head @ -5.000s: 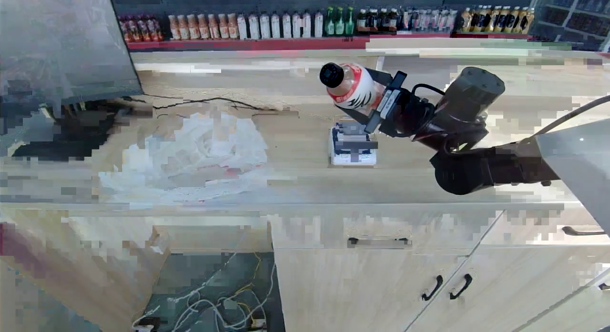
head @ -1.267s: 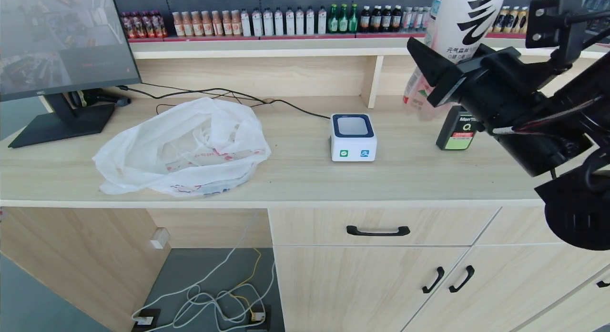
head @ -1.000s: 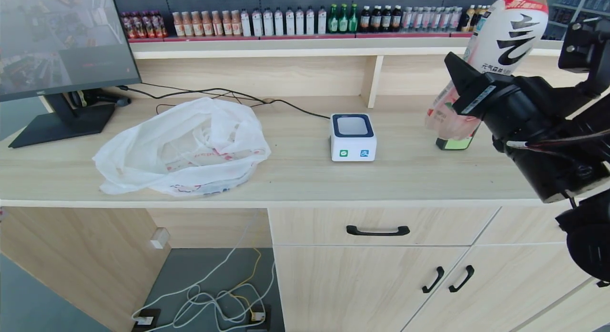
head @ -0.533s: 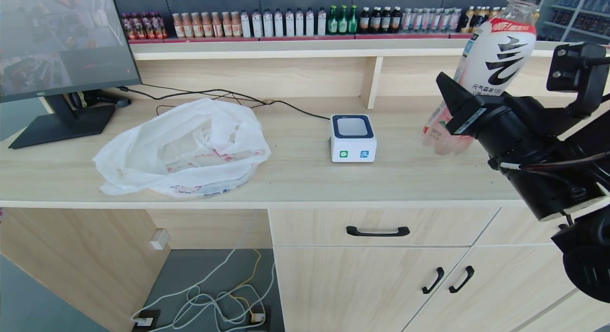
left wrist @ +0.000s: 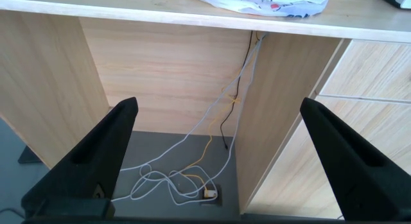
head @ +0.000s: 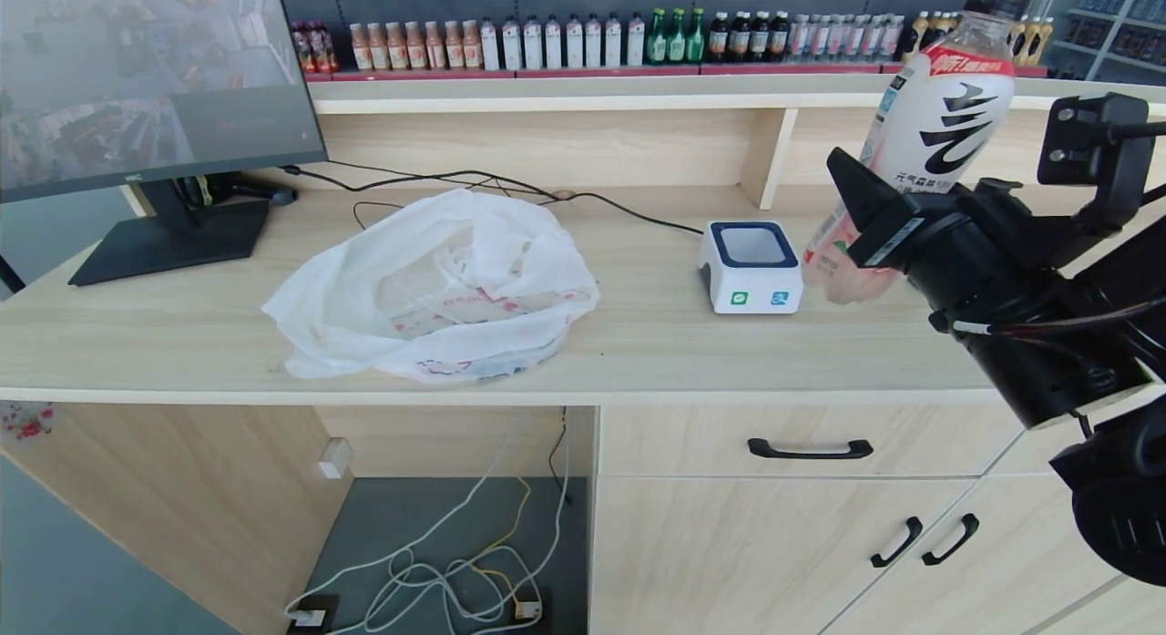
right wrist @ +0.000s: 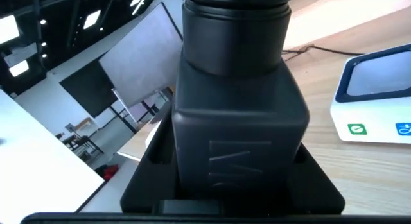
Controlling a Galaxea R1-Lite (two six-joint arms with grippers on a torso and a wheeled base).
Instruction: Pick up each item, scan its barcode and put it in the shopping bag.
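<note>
Right tool [head: 876,218]: clamped on tilted bottle [head: 947,116], near scanner [head: 750,266]. Bag [head: 437,289]: lying open on surface [head: 137,334], left of scanner. Left tool [left wrist: 218,112]: spread wide, empty.

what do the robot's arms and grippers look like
Right arm: thick, matte black, round joints, thin cables along the wrist, and a white label strip on a finger of the right gripper. Left gripper: two plain black wedge-shaped fingers.
</note>
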